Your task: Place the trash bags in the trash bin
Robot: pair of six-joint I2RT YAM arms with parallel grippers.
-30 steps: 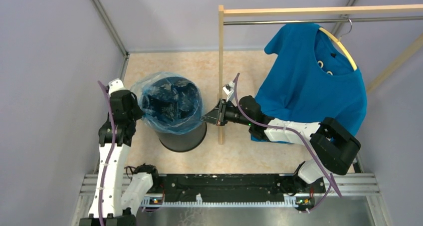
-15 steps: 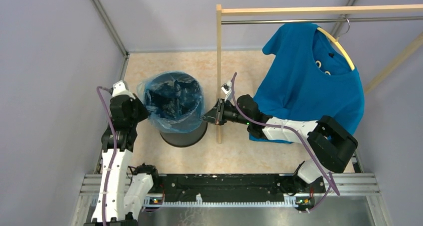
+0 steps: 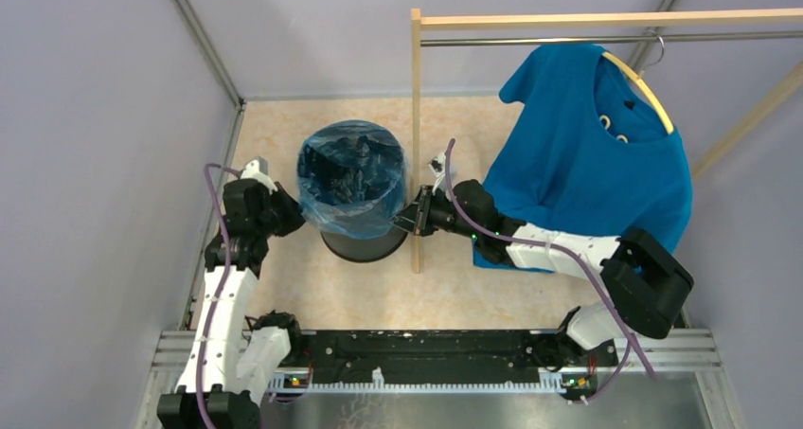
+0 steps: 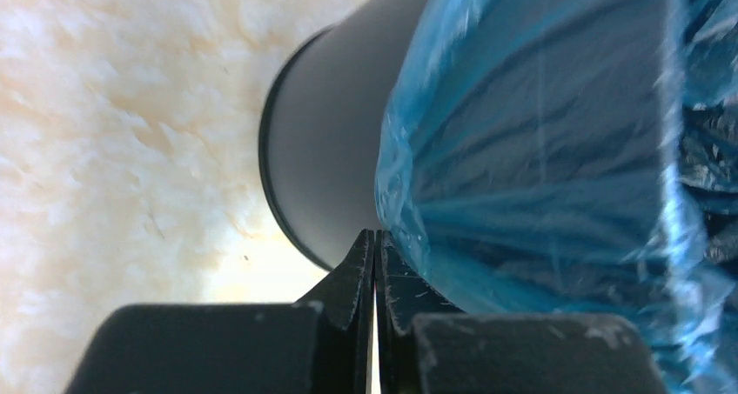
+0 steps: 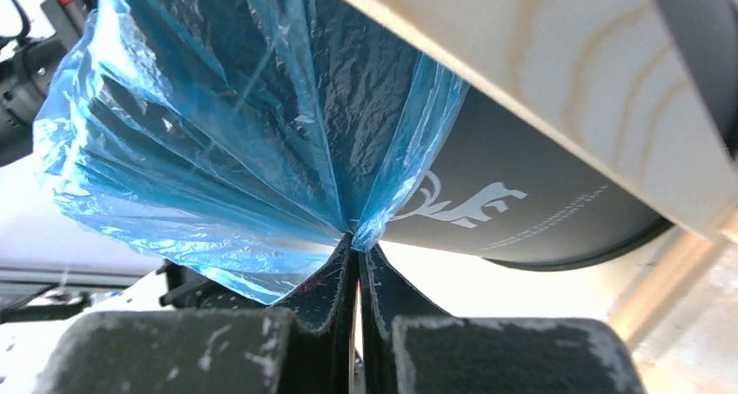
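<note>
Trash bag: light-blue translucent film, set inside the trash bin, mouth open, hem turned over the rim and hanging partway down the black outer wall. Bin stands upright on the beige tabletop, between the two arms.

Left gripper: at the bag's left side. Wrist view shows the jaws almost together, only a sliver between them. The hem lies against one fingertip; cannot tell whether any film is caught.

Right gripper: at the bag's right side, just beside the wooden post. Jaws pinched tight on the hem; pleats of film fan out from the fingertips. White mark shows on the bin wall below the hem.

Blue T-shirt hangs on the rack, right of the post, apart from the bin.
</note>
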